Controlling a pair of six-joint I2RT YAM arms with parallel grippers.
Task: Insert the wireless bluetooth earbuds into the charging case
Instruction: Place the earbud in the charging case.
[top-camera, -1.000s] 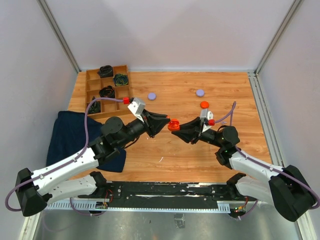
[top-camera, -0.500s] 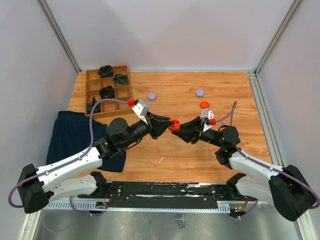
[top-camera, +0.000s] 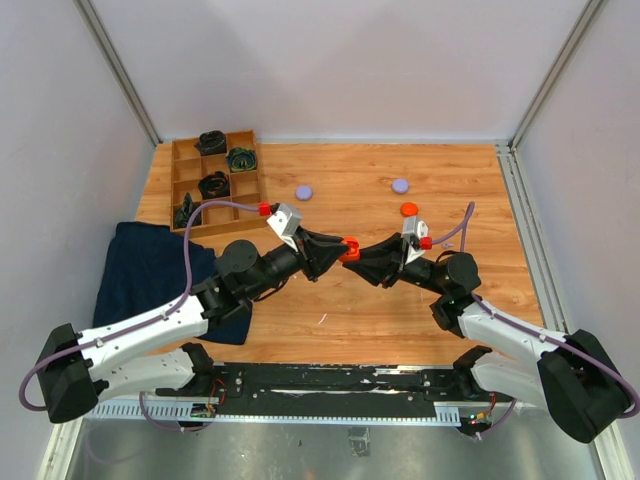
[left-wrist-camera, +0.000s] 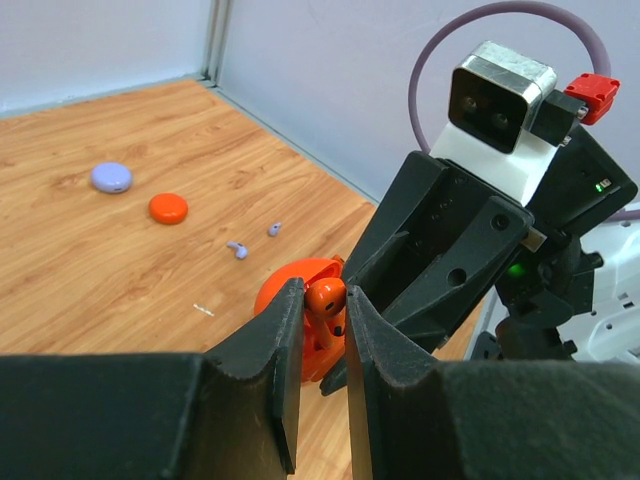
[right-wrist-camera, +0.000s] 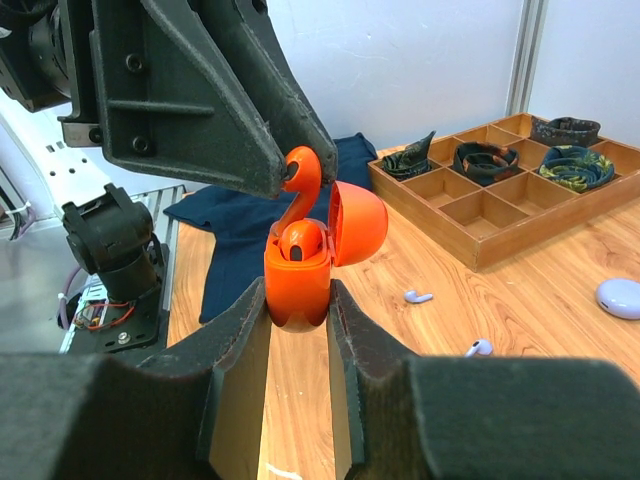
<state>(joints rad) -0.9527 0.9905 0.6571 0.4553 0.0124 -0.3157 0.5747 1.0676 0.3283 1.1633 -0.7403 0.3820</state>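
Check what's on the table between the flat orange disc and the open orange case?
Two loose lavender earbuds lie on the table between the orange disc and the orange case; the left wrist view shows them.

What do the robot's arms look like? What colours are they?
The left arm and right arm have white shells with black joints and black bases. The left tool and right tool are black and wedge-shaped. A purple cable loops along each arm, ending in a red plug. Each wrist carries a white and silver camera box.
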